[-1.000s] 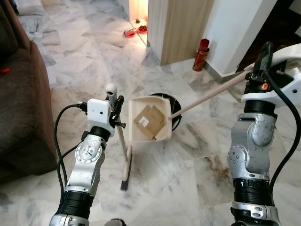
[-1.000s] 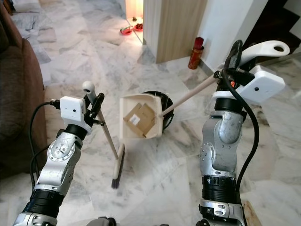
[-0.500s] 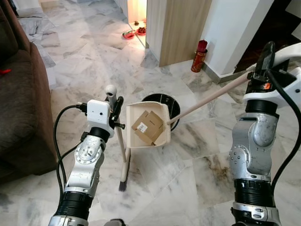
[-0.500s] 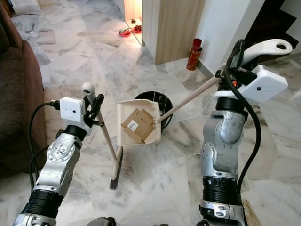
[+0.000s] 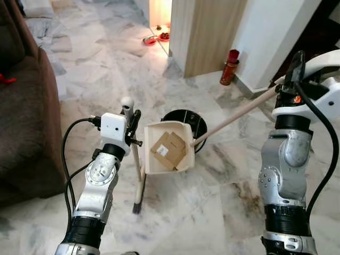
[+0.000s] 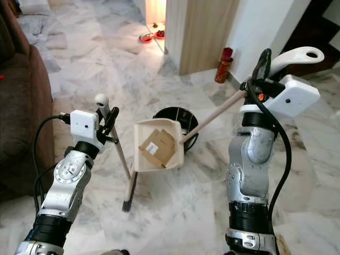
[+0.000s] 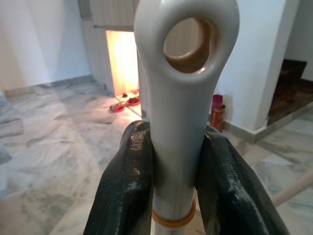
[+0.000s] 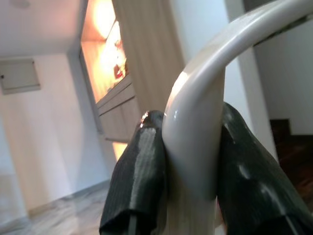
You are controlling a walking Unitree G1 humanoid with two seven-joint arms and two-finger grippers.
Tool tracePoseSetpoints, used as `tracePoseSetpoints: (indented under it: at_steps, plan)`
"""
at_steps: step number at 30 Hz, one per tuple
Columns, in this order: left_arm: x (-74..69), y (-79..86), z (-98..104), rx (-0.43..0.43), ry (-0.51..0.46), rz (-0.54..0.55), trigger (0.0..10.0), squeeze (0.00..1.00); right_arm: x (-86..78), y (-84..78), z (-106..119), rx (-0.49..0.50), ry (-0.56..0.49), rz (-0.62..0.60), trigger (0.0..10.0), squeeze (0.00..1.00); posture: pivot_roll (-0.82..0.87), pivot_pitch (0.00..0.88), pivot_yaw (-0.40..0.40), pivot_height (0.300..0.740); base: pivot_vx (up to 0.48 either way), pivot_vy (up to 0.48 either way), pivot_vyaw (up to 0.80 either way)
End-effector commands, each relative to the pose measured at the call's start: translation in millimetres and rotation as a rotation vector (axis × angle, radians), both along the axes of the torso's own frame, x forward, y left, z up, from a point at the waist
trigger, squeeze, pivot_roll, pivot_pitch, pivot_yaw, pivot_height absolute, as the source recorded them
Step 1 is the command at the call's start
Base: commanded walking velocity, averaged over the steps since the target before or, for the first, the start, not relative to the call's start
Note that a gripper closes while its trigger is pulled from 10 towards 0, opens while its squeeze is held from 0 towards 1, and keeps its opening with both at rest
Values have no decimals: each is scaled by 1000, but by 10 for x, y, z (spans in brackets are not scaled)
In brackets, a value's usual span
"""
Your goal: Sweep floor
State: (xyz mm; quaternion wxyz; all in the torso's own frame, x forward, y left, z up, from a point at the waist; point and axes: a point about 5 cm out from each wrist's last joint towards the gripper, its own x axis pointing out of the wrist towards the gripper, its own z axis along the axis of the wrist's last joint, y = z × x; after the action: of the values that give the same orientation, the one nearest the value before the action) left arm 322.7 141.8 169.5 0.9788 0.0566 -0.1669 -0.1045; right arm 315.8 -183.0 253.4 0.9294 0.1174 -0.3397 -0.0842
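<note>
**Marble floor, dustpan raised over bin, both pincers loaded**

Grey-white veined marble floor [image 5: 212, 207] underfoot. Left pincer [image 7: 178, 166] is pinched on the long cream-handled broom [image 5: 136, 159], just below its looped grip end; both black fingers [image 7: 127, 186] press the shaft from either side. The broom stands near upright, dark bristle head on the floor in front of the robot's left arm.

Right pincer [image 8: 188, 166] is clamped on the curved white grip of the cream plastic long-handled dustpan [image 5: 167, 154]. Its pale wooden pole runs diagonally from the right arm down to the pan. The pan is off the floor, open side tilted up toward the camera, right beside the broom shaft. Flat brown cardboard scraps [image 5: 167, 150] lie inside the pan; one carries a small white label.

A round black waste bin [image 5: 186, 121] sits on the floor directly behind the pan, partly covered by it.

Surroundings: dark brown sofa [image 5: 21, 106] on the robot's left, red cylindrical canister [image 5: 230, 66] at the base of the white wall, wooden panel [image 5: 212, 32] next to it, and red bowls [image 5: 150, 40] on the floor by a brightly lit niche at the bottom of a cabinet.
</note>
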Motion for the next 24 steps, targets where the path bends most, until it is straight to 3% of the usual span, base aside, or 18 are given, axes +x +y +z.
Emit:
tracePoseSetpoints:
  at_steps: [1, 24]
  plan:
    - [-7, -33, 65, 3, -38, -9, 10000, 0, -84, -35, 196, 2, -98, -13, 10000, 0, 193, 128, -67, 740, 296, 0, 0]
    - [-36, -22, 53, -6, -41, -1, 10000, 0, -109, -42, 268, 3, -122, -12, 10000, 0, 194, 123, -71, 740, 303, 0, 0]
